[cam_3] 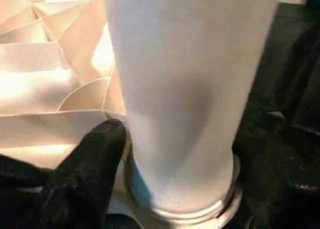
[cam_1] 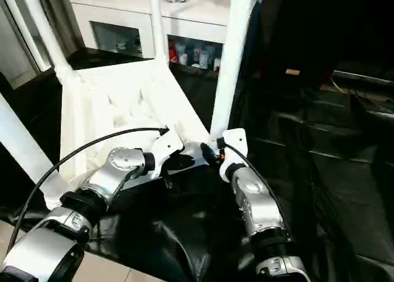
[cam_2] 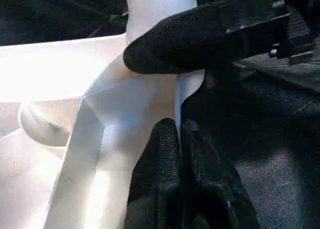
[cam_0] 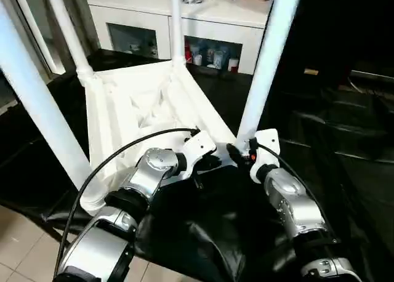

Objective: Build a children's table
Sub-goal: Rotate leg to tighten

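The children's table lies upside down on black cloth, its ribbed white tabletop point(cam_0: 141, 103) facing up. Legs stand in its corner sockets: a near-right leg point(cam_0: 265, 66), a near-left leg point(cam_0: 37, 103) and two far legs point(cam_0: 68, 36). My left gripper point(cam_0: 209, 161) is shut on the tabletop's thin near rim point(cam_2: 150, 89), just left of the near-right socket. My right gripper point(cam_0: 237, 153) stands open about the foot of the near-right leg point(cam_3: 185, 89), with one black finger point(cam_3: 90, 164) beside the socket ring point(cam_3: 180, 209). That same finger point(cam_2: 200, 34) crosses the left wrist view.
Black cloth point(cam_0: 320, 128) covers the work surface, in folds to the right and front. A white glass-doored cabinet point(cam_0: 141, 11) stands behind the table, with small items on top. Tiled floor point(cam_0: 24, 251) shows at the near left, past the cloth's edge.
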Controlling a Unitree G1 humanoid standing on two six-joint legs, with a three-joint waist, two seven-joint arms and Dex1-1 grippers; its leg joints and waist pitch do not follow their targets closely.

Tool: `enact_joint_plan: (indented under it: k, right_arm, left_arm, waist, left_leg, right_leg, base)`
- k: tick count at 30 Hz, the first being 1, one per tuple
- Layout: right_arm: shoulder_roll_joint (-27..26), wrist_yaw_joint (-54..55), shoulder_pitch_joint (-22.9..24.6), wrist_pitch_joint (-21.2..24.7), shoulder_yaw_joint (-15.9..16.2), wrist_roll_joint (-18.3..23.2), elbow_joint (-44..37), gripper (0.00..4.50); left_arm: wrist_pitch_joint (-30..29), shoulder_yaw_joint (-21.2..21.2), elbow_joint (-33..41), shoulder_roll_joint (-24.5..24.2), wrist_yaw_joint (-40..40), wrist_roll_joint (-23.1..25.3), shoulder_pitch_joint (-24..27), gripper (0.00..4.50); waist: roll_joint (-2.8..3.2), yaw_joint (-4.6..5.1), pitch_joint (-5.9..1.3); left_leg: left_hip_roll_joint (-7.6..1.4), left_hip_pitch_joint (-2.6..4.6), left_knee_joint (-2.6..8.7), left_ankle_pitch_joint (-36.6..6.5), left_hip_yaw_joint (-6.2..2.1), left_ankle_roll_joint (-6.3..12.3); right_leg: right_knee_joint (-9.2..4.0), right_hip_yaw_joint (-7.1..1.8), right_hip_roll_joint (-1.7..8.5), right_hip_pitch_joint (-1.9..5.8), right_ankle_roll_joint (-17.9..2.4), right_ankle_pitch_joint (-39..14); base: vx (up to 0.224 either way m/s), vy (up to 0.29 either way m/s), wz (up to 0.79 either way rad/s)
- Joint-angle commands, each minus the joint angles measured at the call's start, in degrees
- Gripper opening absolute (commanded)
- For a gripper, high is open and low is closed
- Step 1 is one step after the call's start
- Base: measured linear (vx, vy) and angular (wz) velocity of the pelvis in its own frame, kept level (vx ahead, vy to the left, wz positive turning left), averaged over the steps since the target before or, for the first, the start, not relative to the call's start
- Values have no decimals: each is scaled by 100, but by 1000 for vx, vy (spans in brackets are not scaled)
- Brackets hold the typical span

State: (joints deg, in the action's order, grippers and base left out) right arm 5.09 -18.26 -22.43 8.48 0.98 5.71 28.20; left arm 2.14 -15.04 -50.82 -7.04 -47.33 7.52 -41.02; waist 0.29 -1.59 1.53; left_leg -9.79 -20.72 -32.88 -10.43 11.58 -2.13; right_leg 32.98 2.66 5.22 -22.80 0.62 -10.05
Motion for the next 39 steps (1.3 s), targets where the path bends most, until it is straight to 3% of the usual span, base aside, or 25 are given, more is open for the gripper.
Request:
enact_joint_plan:
  k: [1, 3, 5, 8, 11, 14, 18, 21, 26, 34, 38, 39]
  right_arm:
    - [158, -467, 7, 80, 113, 142, 3, 374]
    - [457, -1001, 27, 8, 256, 140, -122, 374]
    - [783, -1754, 98, 42, 410, 262, -355, 374]
    - [931, -2066, 134, 51, 471, 302, -455, 374]
    - [1342, -3003, 172, 74, 617, 448, -666, 374]
    - [1409, -3272, 153, 99, 711, 483, -674, 374]
    - [1469, -3539, 152, 77, 873, 440, -657, 374]
    - [1474, -3593, 157, 71, 906, 453, -644, 347]
    - [1478, -3718, 183, 99, 889, 489, -641, 299]
    - [1425, -3450, 265, 181, 793, 473, -631, 270]
    - [1100, -2450, 172, 153, 554, 264, -282, 268]
    - [927, -1987, 132, 170, 449, 201, -160, 267]
  left_arm:
    - [217, -8, -96, -142, -239, -68, 122, 0]
    - [287, 9, 47, -283, -643, -197, 212, 0]
    - [387, 5, 181, -424, -1047, -309, 304, 0]
    - [400, -9, 256, -522, -1270, -358, 356, 0]
    - [317, -7, 570, -841, -2120, -627, 551, 0]
    - [205, 9, 701, -915, -2425, -764, 631, 0]
    - [246, 19, 711, -971, -2467, -771, 685, 0]
    - [240, 25, 746, -979, -2441, -767, 704, 0]
    - [182, 40, 856, -1016, -2519, -792, 753, 0]
    - [148, 33, 837, -1001, -2511, -771, 744, 0]
    - [134, 99, 556, -799, -1620, -510, 584, 0]
    - [98, 165, 387, -659, -1150, -430, 484, 0]
  waist:
    - [-87, 11, -222]
    - [-85, -4, -243]
    - [-96, -21, -245]
    - [-94, -41, -265]
    - [-115, -56, -265]
    - [-108, -81, -260]
    - [-128, -85, -240]
    - [-148, -81, -237]
    - [-136, -83, -248]
    - [-124, -78, -248]
    - [-135, -50, -229]
    - [-142, -17, -211]
  left_leg:
    - [-307, 58, 450, -2214, -192, 118]
    - [-316, 5, 435, -1947, -185, 195]
    - [-325, 14, 404, -1761, -149, 319]
    - [-327, 18, 384, -1534, -138, 395]
    - [-344, 2, 368, -1210, -118, 545]
    - [-361, 7, 367, -1173, -107, 541]
    - [-368, 19, 389, -1384, -115, 402]
    - [-361, 17, 395, -1446, -124, 342]
    - [-355, 17, 381, -1261, -121, 377]
    - [-354, 23, 377, -1239, -116, 393]
    - [-339, 26, 392, -1431, -127, 284]
    - [-331, 41, 409, -1643, -141, 154]
  right_leg:
    - [-521, -202, 323, 126, -837, -2454]
    - [-466, -209, 335, 178, -949, -2076]
    - [-424, -212, 322, 171, -1131, -1653]
    - [-385, -208, 329, 186, -1242, -1401]
    - [-330, -203, 319, 209, -1410, -985]
    - [-311, -187, 322, 213, -1500, -988]
    - [-339, -192, 330, 199, -1412, -1398]
    - [-355, -200, 340, 196, -1333, -1577]
    - [-332, -205, 335, 202, -1350, -1344]
    - [-326, -197, 321, 206, -1413, -1247]
    - [-367, -201, 331, 186, -1319, -1615]
    - [-418, -202, 330, 155, -1178, -2071]
  base:
    - [0, 0, 0]
    - [0, 0, 0]
    - [0, 0, 0]
    - [0, 0, 0]
    - [0, 0, 0]
    - [0, 0, 0]
    - [0, 0, 0]
    - [0, 0, 0]
    - [0, 0, 0]
    - [0, 0, 0]
    - [0, 0, 0]
    - [0, 0, 0]
